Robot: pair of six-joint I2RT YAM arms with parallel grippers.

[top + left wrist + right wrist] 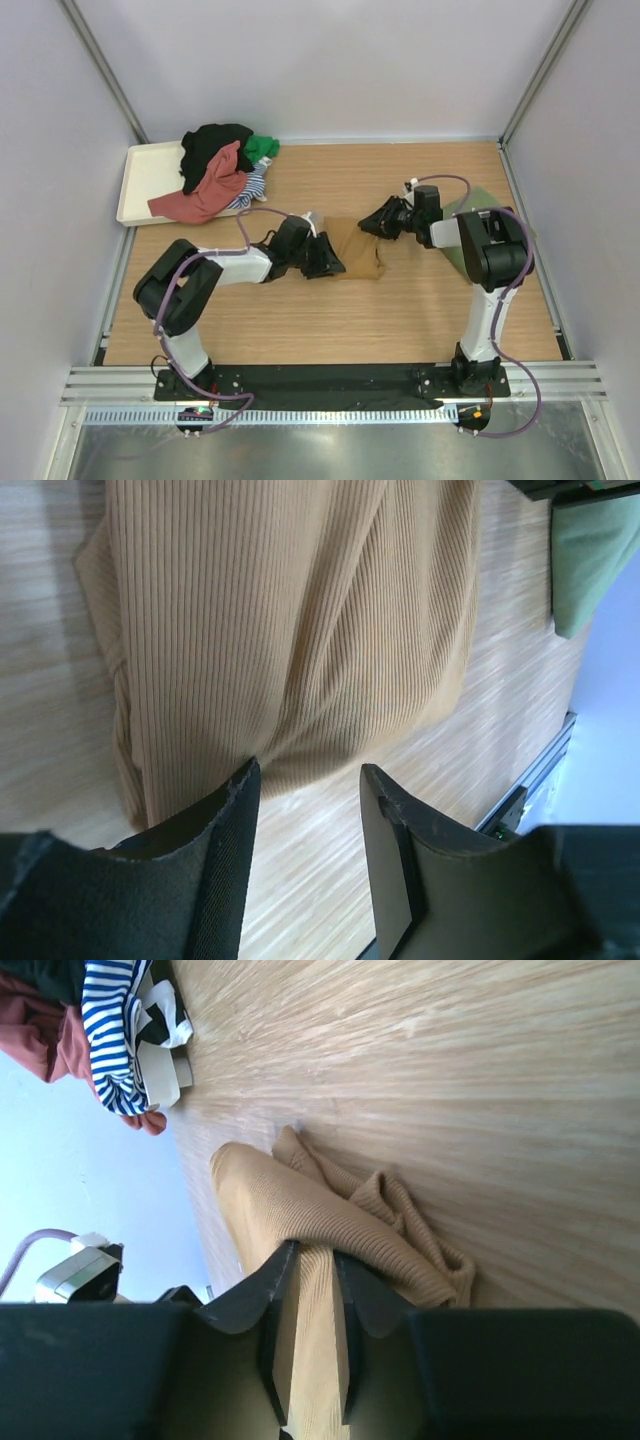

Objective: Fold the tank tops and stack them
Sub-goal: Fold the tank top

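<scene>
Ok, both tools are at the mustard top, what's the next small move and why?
Probably open the left tool wider at the mustard tank top. Its jaws stand open with the cloth edge right at their tips, while the right tool pinches the other side.

Centre tank top [358, 247] mid-table [400, 320]; left gripper [333, 262] at its 9 o'clock, right gripper [372, 225] at 1; tank top pile [215, 165] on tray [140, 175], 10 o'clock.
</scene>
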